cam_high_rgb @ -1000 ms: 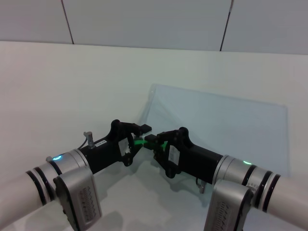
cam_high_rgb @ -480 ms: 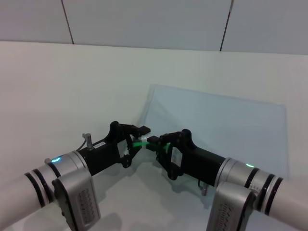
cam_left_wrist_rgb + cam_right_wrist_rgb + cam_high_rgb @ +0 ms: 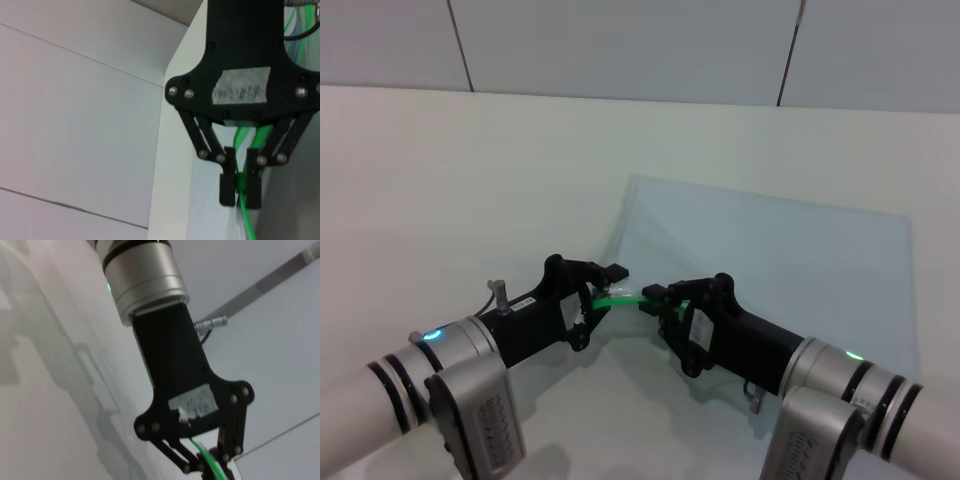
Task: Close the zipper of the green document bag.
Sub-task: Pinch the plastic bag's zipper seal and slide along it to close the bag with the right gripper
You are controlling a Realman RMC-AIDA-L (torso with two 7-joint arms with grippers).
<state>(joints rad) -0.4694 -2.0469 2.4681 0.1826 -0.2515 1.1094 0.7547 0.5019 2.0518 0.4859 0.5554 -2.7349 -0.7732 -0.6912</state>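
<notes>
Green document bag (image 3: 770, 265) lies flat on the white desk (image 3: 470, 180), its near edge lifted where we hold it, and the zipper (image 3: 623, 297) shows as a short bright green strip strung between our two claws. Our left claw (image 3: 603, 283) is pinched shut on the zipper's end, near the bag's left corner. Our right claw (image 3: 658, 297) sits just beside it along the same edge, closed on the zipper. We judge it has the slider, though the slider itself is hidden between the fingers.

In the left wrist view, the right claw (image 3: 240, 182) appears with its fingers (image 3: 228, 180) clamped on either side of the strip, which runs out straight beyond them. In the right wrist view the claw (image 3: 212, 467) is cut off only at the fingertips, with a bit of green strip running down into it.

We read the closing stroke as barely begun — only a short stretch lies between the claws and most of the edge is still to run. To do it well, we should keep the left claw fixed as the anchor so the strip stays taut, and draw the right claw away along the line of the edge, not across it. Lifting or twisting would bow the strip and risk jamming the slider or letting it slip free. A steady, level pull — with the bag otherwise resting on the desk — looks safest.
</notes>
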